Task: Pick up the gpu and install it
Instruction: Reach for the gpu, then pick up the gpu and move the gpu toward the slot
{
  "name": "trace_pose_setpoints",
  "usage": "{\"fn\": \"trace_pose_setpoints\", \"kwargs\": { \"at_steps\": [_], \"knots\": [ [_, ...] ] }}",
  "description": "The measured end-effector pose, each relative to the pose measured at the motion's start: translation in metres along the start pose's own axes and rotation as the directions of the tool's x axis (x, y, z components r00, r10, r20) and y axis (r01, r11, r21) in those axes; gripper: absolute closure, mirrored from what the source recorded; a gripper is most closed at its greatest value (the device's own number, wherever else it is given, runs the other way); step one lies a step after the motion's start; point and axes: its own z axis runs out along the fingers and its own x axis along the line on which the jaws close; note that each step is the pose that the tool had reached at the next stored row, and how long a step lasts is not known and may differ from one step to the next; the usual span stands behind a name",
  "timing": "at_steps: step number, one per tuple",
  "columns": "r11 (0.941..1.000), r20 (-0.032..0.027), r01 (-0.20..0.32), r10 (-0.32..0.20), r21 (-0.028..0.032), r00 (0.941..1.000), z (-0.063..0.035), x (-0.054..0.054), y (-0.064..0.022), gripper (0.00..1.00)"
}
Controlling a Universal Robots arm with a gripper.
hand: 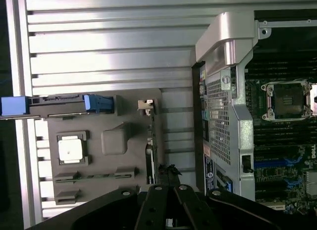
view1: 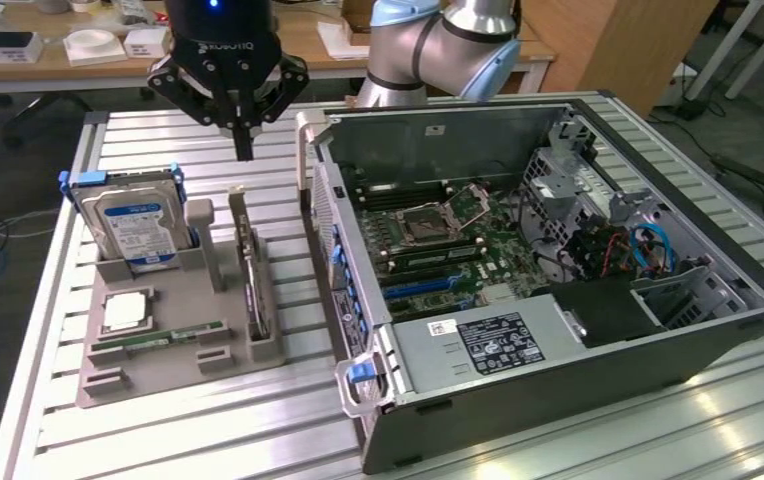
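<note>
the gripper (view1: 242, 148), closed tight on nothing, hangs at upper left above the gpu (view1: 254, 285), standing on edge in the grey holder (view1: 175, 300) left of centre; light, stiff, fragile, probably best pinched along its top edge.

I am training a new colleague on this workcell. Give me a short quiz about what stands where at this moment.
1. True or false: the fingers are gripping the gpu.
2. Where is the gpu? A) upright in the grey holder B) lying flat beside it C) already installed
3. Fill in: in the exterior view, the hard drive stands to the gpu's ____.
Key: 1 false, the fingers are shut on nothing, above the gpu; 2 A; 3 left.
</note>
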Motion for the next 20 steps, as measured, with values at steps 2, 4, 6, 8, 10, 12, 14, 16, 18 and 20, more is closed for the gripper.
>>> {"fn": "trace_pose_setpoints", "kwargs": {
  "at_steps": [2,4,6,8,10,12,14,16,18,20],
  "knots": [
    [1.0000,0.0001,0.000,0.000,0.0000,1.0000,0.0000,0.002,-0.0002,0.90],
    [1.0000,0.0001,0.000,0.000,0.0001,1.0000,-0.0001,0.004,-0.0004,0.90],
    [1.0000,0.0001,0.000,0.000,0.0000,1.0000,-0.0002,0.006,-0.0005,0.90],
    [1.0000,0.0001,0.000,0.000,0.0000,1.0000,-0.0002,0.009,-0.0007,0.90],
    [1.0000,0.0001,0.000,0.000,0.0000,1.0000,-0.0003,0.011,-0.0008,0.90],
    [1.0000,0.0001,0.000,0.000,0.0000,1.0000,-0.0003,0.013,-0.0010,0.90],
    [1.0000,0.0001,0.000,0.000,0.0000,1.0000,-0.0003,0.014,-0.0011,0.90],
    [1.0000,0.0001,0.000,0.000,0.0000,1.0000,-0.0003,0.014,-0.0011,0.90],
    [1.0000,0.0001,0.000,0.000,0.0000,1.0000,-0.0003,0.014,-0.0011,0.90],
    [1.0000,0.0000,0.000,0.000,0.0001,1.0000,-0.0004,0.014,-0.0011,0.90]
  ]
}}
